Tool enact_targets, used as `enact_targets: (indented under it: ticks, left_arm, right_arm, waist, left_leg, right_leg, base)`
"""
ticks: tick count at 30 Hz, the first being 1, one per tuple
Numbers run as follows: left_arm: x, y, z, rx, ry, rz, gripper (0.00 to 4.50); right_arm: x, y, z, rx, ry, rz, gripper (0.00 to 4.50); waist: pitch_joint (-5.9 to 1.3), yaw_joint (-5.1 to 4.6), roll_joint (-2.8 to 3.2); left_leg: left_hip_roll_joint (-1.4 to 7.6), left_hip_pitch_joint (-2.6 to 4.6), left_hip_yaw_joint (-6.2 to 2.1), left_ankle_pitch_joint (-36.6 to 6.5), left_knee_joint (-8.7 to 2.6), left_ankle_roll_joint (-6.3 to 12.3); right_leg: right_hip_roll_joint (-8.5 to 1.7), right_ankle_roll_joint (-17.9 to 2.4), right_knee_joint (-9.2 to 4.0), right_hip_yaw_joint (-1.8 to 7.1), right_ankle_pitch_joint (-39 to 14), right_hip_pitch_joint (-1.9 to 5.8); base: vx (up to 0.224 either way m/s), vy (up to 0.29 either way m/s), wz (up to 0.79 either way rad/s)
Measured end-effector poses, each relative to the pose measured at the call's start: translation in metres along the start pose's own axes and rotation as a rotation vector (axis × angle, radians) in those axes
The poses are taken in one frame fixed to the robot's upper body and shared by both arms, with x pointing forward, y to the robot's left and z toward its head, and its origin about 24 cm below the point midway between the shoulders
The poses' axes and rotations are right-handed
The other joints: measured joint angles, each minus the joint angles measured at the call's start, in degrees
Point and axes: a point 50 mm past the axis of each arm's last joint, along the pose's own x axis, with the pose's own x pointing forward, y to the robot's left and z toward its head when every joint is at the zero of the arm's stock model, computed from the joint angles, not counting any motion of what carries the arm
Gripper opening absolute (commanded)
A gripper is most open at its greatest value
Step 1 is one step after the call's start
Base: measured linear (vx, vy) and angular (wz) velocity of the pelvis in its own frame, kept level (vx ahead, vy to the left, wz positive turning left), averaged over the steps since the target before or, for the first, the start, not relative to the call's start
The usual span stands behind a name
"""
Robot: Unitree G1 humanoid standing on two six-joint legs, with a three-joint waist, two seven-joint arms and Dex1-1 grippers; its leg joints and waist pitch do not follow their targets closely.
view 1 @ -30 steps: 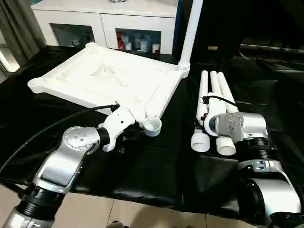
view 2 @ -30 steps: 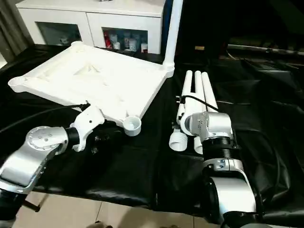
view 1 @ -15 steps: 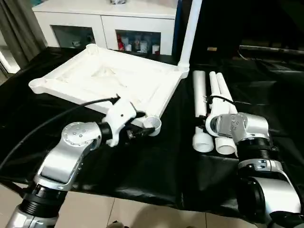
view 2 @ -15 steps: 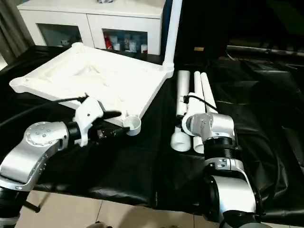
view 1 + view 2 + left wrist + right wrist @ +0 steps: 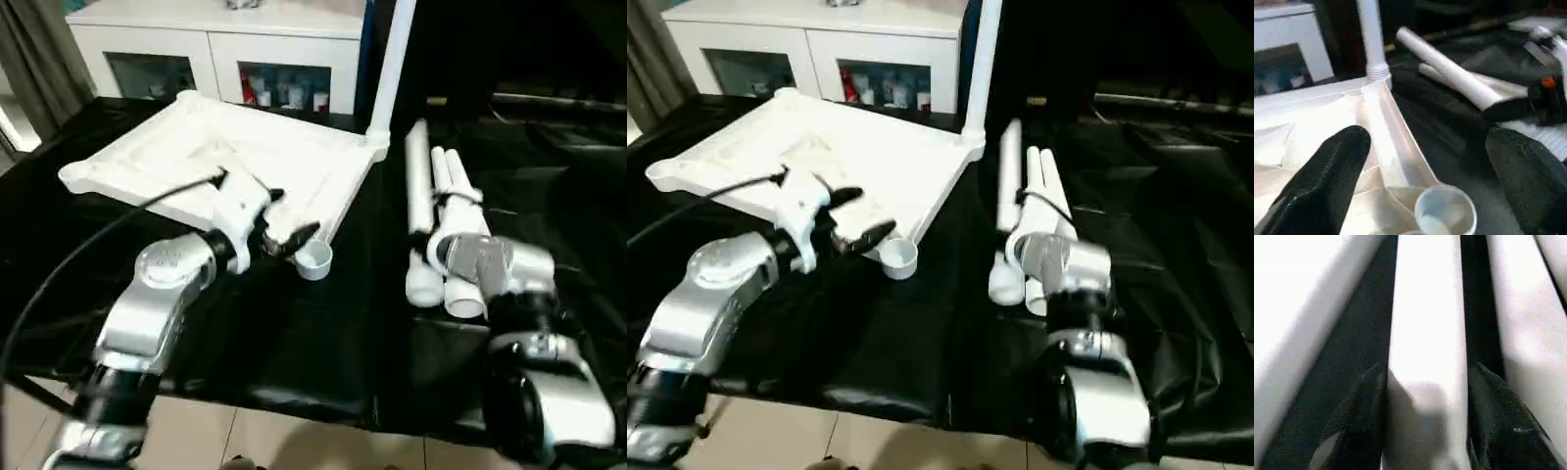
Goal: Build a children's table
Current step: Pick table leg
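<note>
Right wrist view: right gripper jaws clamped on one loose leg, long axis running away from the robot, far end tilted up off the desk. Left gripper jaws apart above the tabletop's near corner socket, which opens upward.

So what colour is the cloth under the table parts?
Black; the cloth shows best in the left eye view.

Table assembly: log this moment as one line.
left gripper: open above tabletop near empty corner socket | right gripper: closed on a loose leg | one leg upright in far socket
</note>
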Motion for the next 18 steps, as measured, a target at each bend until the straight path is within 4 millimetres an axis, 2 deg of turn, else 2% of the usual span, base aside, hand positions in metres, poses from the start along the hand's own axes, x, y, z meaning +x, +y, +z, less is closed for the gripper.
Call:
enact_targets:
  ticks: [4,6,9,13,16,18]
  left_arm:
    - [0.010,-0.002,0.015,-0.108,-0.061,-0.017,4.50]
    - [0.013,-0.002,0.023,-0.169,-0.076,-0.034,4.50]
    - [0.015,-0.002,0.030,-0.257,-0.094,-0.070,4.50]
    - [0.020,-0.006,0.042,-0.347,-0.121,-0.148,4.50]
    - [0.026,-0.010,0.055,-0.369,-0.149,-0.193,4.50]
    - [0.029,-0.011,0.067,-0.392,-0.186,-0.209,4.50]
  right_arm:
    - [-0.012,0.010,0.032,0.099,-0.239,0.125,1.88]
    - [-0.026,0.017,0.055,0.134,-0.394,0.239,1.88]
    - [-0.044,0.023,0.075,0.147,-0.542,0.366,1.88]
    - [-0.064,0.029,0.074,0.156,-0.624,0.570,1.88]
    - [-0.075,0.036,0.070,0.103,-0.617,0.699,1.88]
    - [-0.081,0.049,0.065,0.040,-0.583,0.805,1.88]
  waist:
    - [0.03,0.08,-0.02]
    - [0.02,0.27,-0.02]
    - [0.01,0.38,-0.05]
    - [0.02,0.84,-0.05]
    - [0.02,1.19,-0.04]
    - [0.02,1.14,-0.04]
  left_leg:
    - [0.00,-0.13,0.03,0.05,0.02,0.09]
    - [0.01,-0.12,0.04,0.10,0.01,0.17]
    - [0.00,-0.12,0.05,0.18,0.01,0.32]
    - [0.00,-0.16,0.07,0.21,0.02,0.39]
    - [0.00,-0.17,0.05,0.26,0.02,0.45]
    - [0.00,-0.16,0.03,0.26,0.02,0.45]
  right_leg:
    - [-0.01,0.00,0.02,0.01,-0.01,-0.14]
    - [0.00,0.01,0.02,0.01,-0.07,-0.14]
    - [0.00,0.01,-0.03,0.01,-0.10,-0.13]
    - [-0.01,0.01,-0.06,0.01,-0.10,-0.13]
    - [-0.01,0.01,-0.06,0.00,-0.09,-0.12]
    - [-0.01,0.03,-0.05,0.00,-0.08,-0.11]
  base:
    - [0.000,0.000,0.00]
    - [0.000,0.000,0.00]
    - [0.000,0.000,0.00]
    - [0.000,0.000,0.00]
    - [0.000,0.000,0.00]
    - [0.000,0.000,0.00]
